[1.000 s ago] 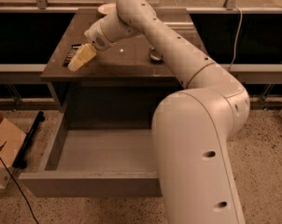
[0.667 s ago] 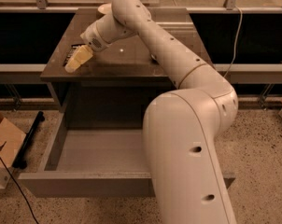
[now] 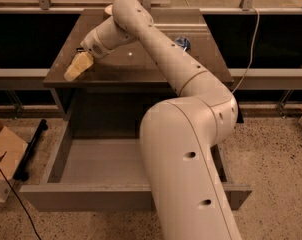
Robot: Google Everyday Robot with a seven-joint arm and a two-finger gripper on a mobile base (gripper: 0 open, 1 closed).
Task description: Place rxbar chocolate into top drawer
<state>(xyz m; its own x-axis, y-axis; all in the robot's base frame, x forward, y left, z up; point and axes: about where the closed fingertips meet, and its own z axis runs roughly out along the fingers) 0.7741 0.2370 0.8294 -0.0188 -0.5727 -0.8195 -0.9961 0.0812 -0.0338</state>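
My gripper [image 3: 78, 67] is at the front left of the brown cabinet top [image 3: 141, 66], low over its surface and pointing toward the left front corner. The black rxbar chocolate barely shows; it is mostly hidden by my gripper. The top drawer [image 3: 98, 162] is pulled wide open below the cabinet top. Its grey floor is bare where it shows, and its plain front panel [image 3: 86, 198] is nearest the camera. My arm's large white forearm [image 3: 188, 149] covers the drawer's right part.
A crushed blue-and-silver can [image 3: 183, 43] lies on the cabinet top at the back right, partly behind my arm. A cardboard box [image 3: 3, 156] and a black cable stand on the speckled floor at the left. A white cable [image 3: 248, 59] hangs at the right.
My gripper has shifted a little to the left and toward the front edge of the cabinet top. My arm's elbow has swung to the left. The drawer and can have not moved.
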